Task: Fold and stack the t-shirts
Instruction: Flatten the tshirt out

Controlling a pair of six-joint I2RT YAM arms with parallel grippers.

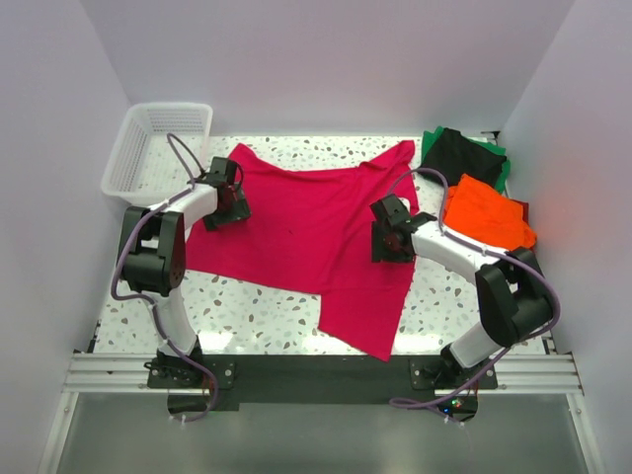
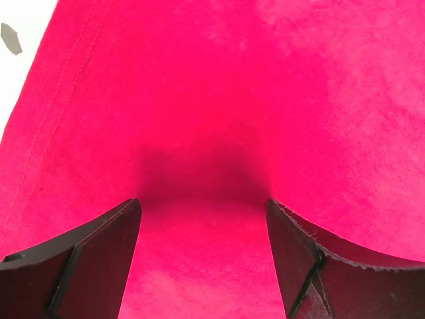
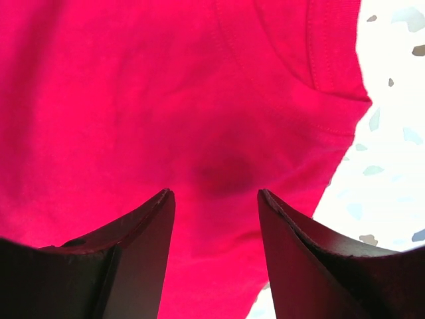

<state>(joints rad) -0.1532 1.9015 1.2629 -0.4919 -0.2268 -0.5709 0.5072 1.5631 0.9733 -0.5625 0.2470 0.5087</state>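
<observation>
The crimson-pink t-shirt (image 1: 316, 232) lies spread flat across the middle of the table, one corner hanging toward the front edge. My left gripper (image 1: 229, 202) is open low over the shirt's left edge; its view shows only pink cloth (image 2: 219, 119) between the jaws. My right gripper (image 1: 391, 237) is open low over the shirt's right side, near a sleeve seam (image 3: 319, 86). An orange shirt (image 1: 486, 215) lies folded at the right, on a black one (image 1: 460, 156) and a green one (image 1: 431, 138). A dark red shirt (image 1: 520, 207) peeks out under them.
A white mesh basket (image 1: 158, 146) stands at the back left corner. White walls close in the left, back and right. A black rail (image 1: 316, 373) with the arm bases runs along the near edge. Speckled tabletop (image 1: 237, 311) shows in front.
</observation>
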